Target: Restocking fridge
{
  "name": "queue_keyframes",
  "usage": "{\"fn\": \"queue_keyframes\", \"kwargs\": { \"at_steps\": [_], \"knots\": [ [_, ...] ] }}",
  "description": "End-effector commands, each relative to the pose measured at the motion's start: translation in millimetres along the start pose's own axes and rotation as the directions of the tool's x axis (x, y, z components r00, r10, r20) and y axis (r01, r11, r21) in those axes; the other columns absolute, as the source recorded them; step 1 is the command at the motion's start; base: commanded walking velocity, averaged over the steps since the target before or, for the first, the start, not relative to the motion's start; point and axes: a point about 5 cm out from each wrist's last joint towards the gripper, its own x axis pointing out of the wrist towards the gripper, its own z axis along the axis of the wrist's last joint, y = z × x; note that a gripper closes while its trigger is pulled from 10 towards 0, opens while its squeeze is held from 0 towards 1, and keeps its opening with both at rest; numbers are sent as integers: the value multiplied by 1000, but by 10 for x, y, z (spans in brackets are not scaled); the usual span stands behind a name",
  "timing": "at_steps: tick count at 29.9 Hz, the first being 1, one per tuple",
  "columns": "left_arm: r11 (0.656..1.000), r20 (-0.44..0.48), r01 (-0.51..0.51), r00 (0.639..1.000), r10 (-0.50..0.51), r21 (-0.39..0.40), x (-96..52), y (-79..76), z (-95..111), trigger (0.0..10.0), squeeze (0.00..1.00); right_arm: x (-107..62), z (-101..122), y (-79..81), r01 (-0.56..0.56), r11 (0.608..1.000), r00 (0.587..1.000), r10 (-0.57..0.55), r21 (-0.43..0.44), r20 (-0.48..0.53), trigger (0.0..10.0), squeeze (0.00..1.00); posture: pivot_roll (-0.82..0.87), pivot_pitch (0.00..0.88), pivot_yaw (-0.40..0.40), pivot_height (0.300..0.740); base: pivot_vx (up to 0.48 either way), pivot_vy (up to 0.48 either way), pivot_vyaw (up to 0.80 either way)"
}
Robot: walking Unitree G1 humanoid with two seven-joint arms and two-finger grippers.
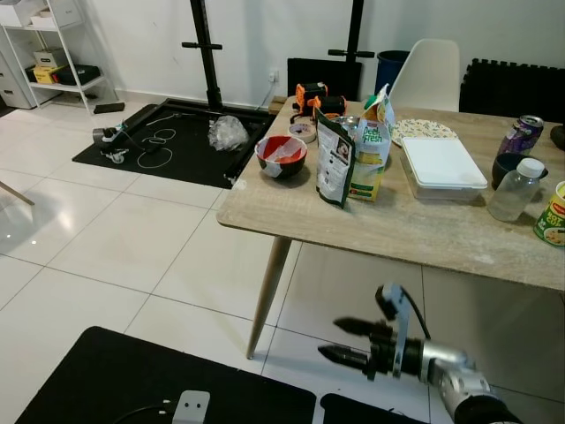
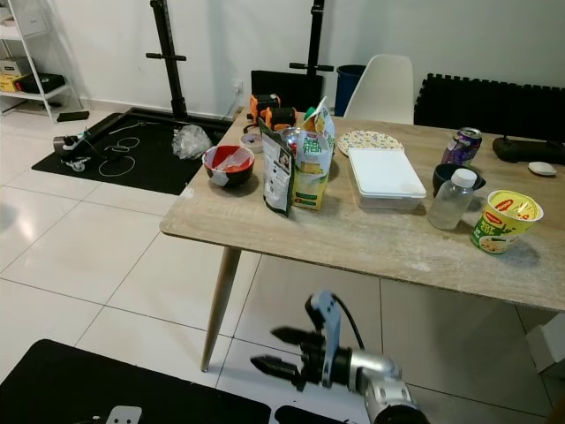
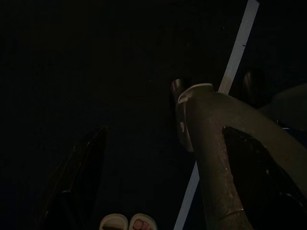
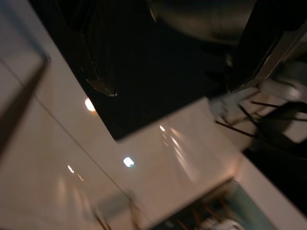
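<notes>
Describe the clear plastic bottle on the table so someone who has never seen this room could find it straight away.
Start at the wooden table and go to its right-hand end as the robot faces it. The clear plastic bottle stands upright there, between the dark mug and the yellow noodle cup. It is the only see-through container with a white screw cap.

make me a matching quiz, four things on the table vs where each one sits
Things:
1. red bowl
2. white lidded container
3. yellow noodle cup
4. clear bottle

Places:
A. nearest the table's right end
B. nearest the table's left edge
C. just left of the noodle cup
D. mid-table, right of the juice carton

Pairs: 1-B, 2-D, 3-A, 4-C
</notes>
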Motion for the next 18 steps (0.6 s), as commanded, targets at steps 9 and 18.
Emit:
{"fn": "queue_keyframes", "kwargs": {
  "at_steps": [9, 18],
  "knots": [
    [1000, -6, -7, 1000, 7, -1, -6, 15, -30, 10000, 0, 305, 850, -46, 19, 994, 961, 11, -106, 276, 10000, 0, -22, 0, -19, 740, 0, 0, 0],
    [1000, -8, -10, 1000, 10, -1, -8, 20, -42, 10000, 0, 545, 1263, -51, 120, 979, 931, -54, -164, 360, 10000, 0, -17, 0, -20, 740, 0, 0, 0]
  ]
}}
